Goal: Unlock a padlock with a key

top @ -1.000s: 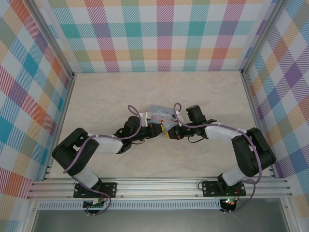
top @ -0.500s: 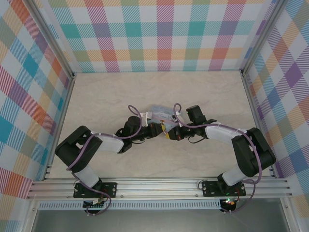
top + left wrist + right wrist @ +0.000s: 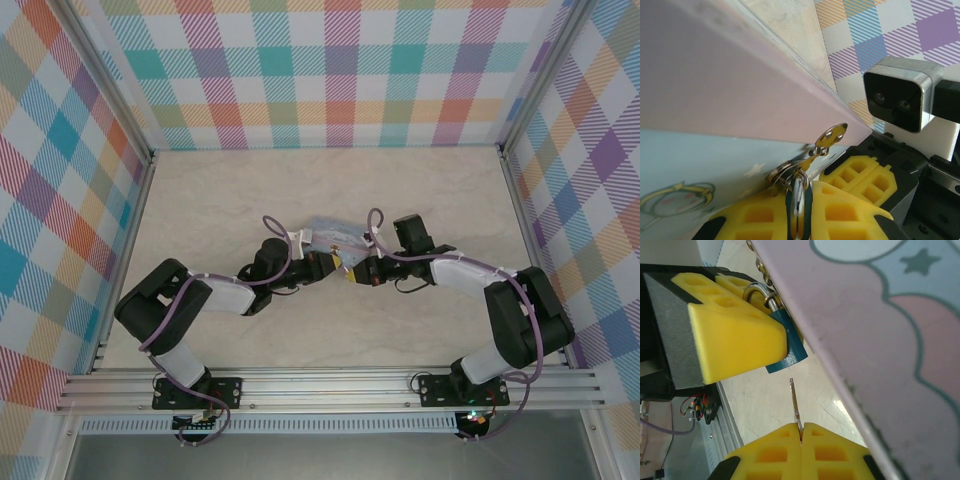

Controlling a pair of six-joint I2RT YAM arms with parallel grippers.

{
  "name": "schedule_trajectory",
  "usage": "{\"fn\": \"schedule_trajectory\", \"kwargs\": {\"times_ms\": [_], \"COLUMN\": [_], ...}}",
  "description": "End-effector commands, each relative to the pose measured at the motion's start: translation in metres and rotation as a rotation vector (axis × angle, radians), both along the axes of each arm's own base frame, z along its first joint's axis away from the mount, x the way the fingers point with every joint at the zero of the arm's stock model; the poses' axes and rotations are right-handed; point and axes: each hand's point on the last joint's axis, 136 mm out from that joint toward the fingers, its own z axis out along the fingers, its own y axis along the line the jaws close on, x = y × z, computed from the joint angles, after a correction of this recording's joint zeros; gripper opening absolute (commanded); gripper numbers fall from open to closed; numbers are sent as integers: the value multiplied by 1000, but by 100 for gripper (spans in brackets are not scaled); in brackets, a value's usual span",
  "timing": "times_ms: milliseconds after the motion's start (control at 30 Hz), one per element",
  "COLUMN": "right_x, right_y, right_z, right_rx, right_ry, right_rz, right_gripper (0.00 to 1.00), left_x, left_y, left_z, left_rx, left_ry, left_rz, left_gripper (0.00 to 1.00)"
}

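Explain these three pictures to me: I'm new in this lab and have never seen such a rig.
Two robot arms are bolted at the near edge of a table. The overhead picture looks down on both. The other two come from a camera on each wrist, showing that arm's own yellow fingers. A pale blue tin sits on the table. The left gripper is shut on a small blue padlock beside the tin's edge. The right gripper pinches a thin silvery key, its tip pointing toward the padlock, not yet touching it.
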Motion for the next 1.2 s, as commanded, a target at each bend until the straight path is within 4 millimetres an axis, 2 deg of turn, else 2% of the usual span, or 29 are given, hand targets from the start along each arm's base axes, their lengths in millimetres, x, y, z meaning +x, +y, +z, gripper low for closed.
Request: {"fn": "schedule_trajectory", "kwargs": {"times_ms": [0,400,733,1167], "right_x": [-4,-7,4,14], "right_y": [5,7,7,9], "right_z": [12,-2,3,5], "right_rx": [51,3,6,5], "right_ry": [-11,10,-14,-10], "right_rz": [35,57,16,-9], "right_gripper": [0,0,0,0], "left_x": [2,5,2,-4], "left_y": [-5,-8,-7,-8], "left_z": [22,23,19,24], "left_rx": [-67,-97,-86,-94], "left_ry": [-86,-74,-67,-85], "left_rz": [-33,-30,-34,-64], "left_gripper": [0,0,0,0]}}
